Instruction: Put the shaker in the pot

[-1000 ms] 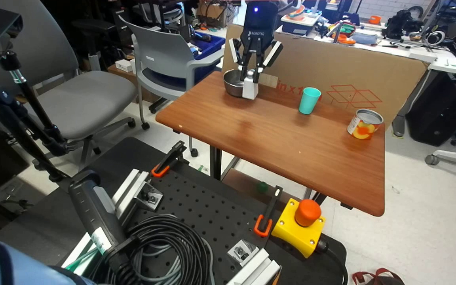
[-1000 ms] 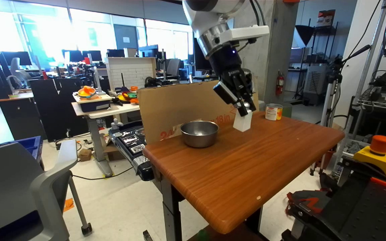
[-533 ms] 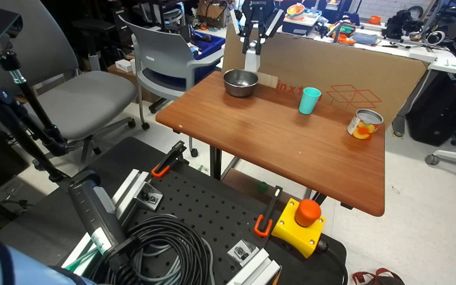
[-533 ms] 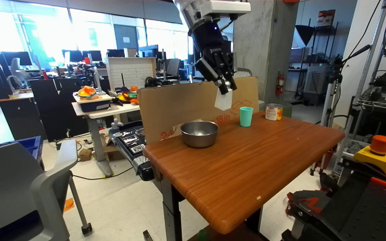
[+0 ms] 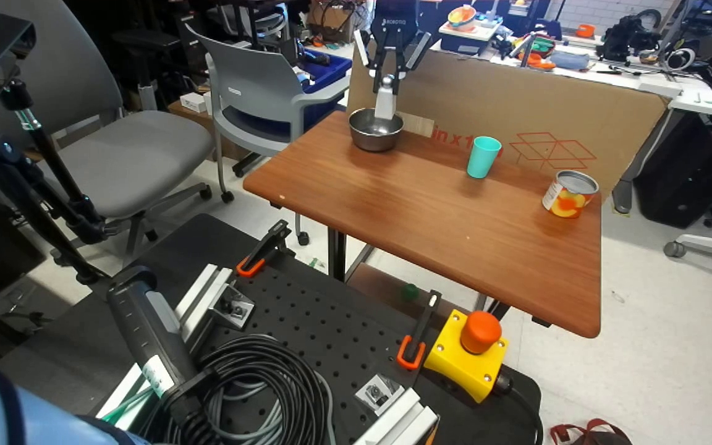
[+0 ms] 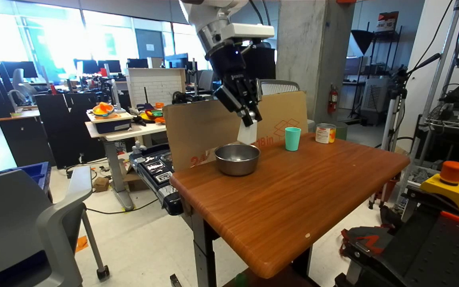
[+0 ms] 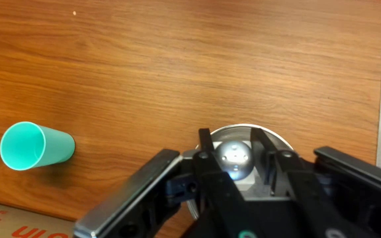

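One shaker (image 6: 247,133) hangs, a little tilted, from the gripper (image 5: 386,86), whose jaws are clamped on its round, shiny top. In both exterior views its lower end shows at the right part of the pot (image 5: 374,141); whether it is below the rim, I cannot tell. I think the shaker is light and stiff; the smooth dome may be slippery, so a hold on the flat-sided pale body would perhaps be safer. The only close obstacle seems to be the pot's rim. To the right, well apart, the teal cup (image 5: 483,159) and, farther right, the tin can (image 5: 569,196) stand on the table (image 5: 430,204); cardboard (image 5: 554,111) stands along its far edge.
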